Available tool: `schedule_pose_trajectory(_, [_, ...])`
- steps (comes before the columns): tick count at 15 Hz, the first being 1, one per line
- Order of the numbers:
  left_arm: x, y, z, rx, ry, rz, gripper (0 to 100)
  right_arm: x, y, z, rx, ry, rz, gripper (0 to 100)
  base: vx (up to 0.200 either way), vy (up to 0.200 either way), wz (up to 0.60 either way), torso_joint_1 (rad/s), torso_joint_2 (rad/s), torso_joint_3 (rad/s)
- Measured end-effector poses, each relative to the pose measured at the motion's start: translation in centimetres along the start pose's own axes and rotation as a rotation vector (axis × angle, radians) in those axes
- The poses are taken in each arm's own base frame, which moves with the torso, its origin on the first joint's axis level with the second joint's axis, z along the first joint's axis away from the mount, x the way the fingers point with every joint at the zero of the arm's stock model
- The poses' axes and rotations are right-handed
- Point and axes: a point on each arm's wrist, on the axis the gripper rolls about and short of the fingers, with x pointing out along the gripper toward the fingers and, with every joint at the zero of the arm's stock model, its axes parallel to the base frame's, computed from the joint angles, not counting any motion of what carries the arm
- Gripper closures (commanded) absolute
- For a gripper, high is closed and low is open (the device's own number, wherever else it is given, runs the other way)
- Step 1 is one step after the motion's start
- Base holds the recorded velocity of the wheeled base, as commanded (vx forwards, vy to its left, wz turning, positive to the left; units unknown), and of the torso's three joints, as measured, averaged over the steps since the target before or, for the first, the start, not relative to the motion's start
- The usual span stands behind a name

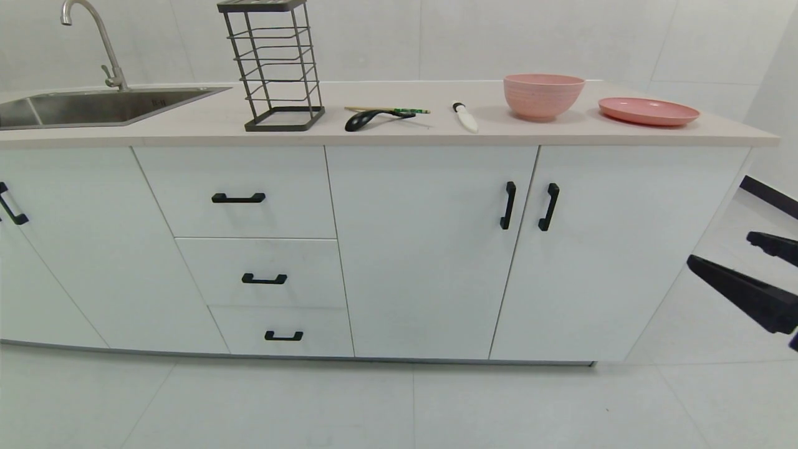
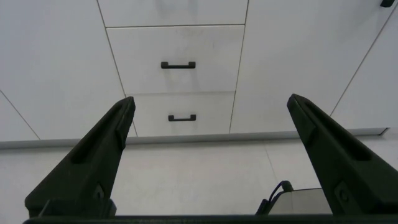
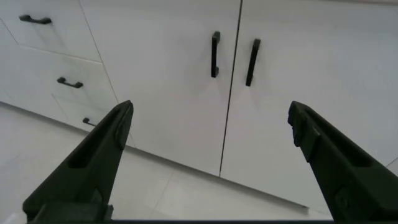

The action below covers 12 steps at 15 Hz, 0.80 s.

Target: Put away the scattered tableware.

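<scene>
Pink bowl (image 1: 543, 95) and pink plate (image 1: 648, 111) sit upper right on the pale countertop (image 1: 187, 128); black spoon (image 1: 368, 118), chopsticks (image 1: 386, 110) and a white utensil (image 1: 465, 116) lie upper centre, beside a wire rack (image 1: 274, 65). White cabinets (image 1: 424, 249) stand below. Both the left gripper (image 2: 211, 101) and right gripper (image 3: 211, 106) gape wide, empty.

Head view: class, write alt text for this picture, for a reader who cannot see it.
Scattered along a pale counter lie a black spoon, chopsticks, a white knife, a pink bowl and a pink plate, right of a wire rack and a sink. White drawers and cupboard doors sit below; the open right gripper hangs at the right.
</scene>
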Motion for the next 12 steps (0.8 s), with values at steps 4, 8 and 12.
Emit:
schedule_pose_trajectory(4, [0.0,0.0,0.0,-0.002,0.0,0.0,0,2.8,-1.1,-0.3,-0.009,0.036,-0.017,0,0.0,-0.2,0.0,0.002,0.0,0.002])
schedule_pose_trajectory(8, [0.0,0.0,0.0,-0.004,0.0,0.002,0,6.2,-3.3,-1.0,-0.053,0.014,-0.029,0,0.1,-0.2,0.0,0.004,0.01,-0.001])
schedule_pose_trajectory(12, [0.0,0.0,0.0,-0.001,0.0,0.002,0,8.5,-3.6,-1.8,-0.058,0.046,0.047,0,0.0,0.0,0.0,0.0,0.0,0.0])
